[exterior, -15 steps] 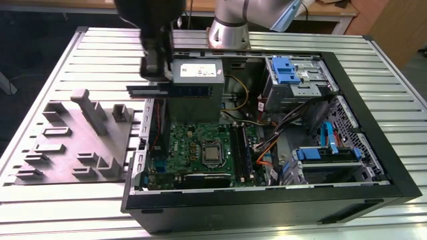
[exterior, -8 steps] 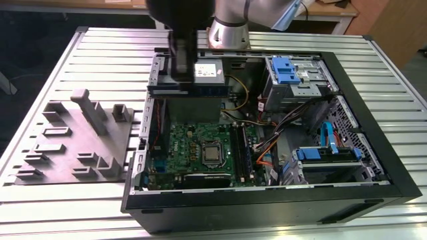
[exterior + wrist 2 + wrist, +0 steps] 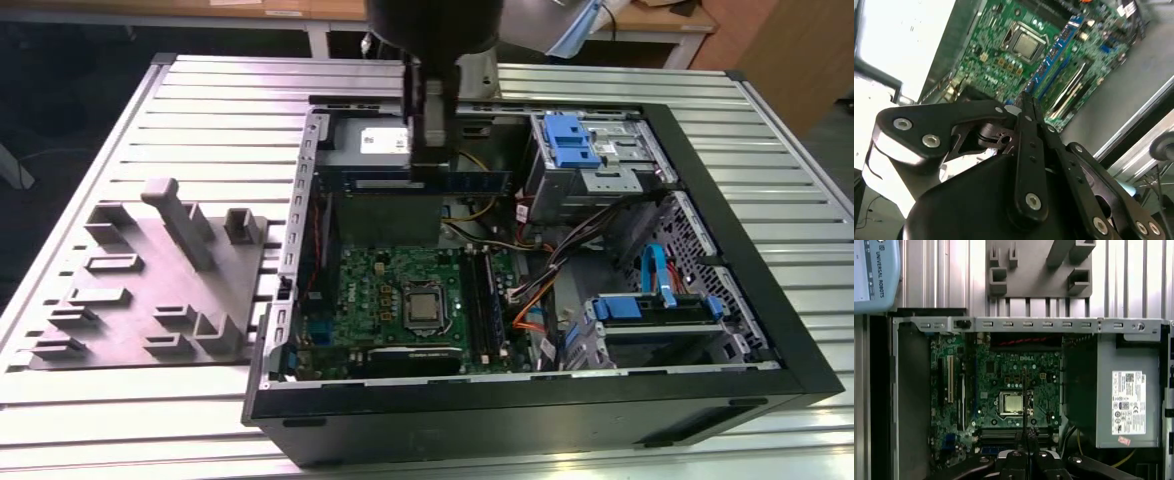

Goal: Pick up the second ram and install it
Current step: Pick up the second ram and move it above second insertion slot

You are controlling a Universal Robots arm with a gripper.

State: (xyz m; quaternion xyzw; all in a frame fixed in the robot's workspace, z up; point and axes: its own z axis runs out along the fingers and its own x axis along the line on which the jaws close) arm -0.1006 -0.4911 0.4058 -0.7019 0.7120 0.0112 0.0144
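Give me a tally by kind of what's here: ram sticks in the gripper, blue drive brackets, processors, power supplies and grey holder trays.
Second ram, held in the gripper: 1
Blue drive brackets: 2
Processor: 1
Power supply: 1
Grey holder tray: 1
Total: 6

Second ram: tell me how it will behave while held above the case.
Likely stiff: in the exterior view the second ram juts straight out from both sides of the hand with no visible sag. Probably light, being thin and flat. It may pivot if bumped, since the hand pinches it only at mid-length.
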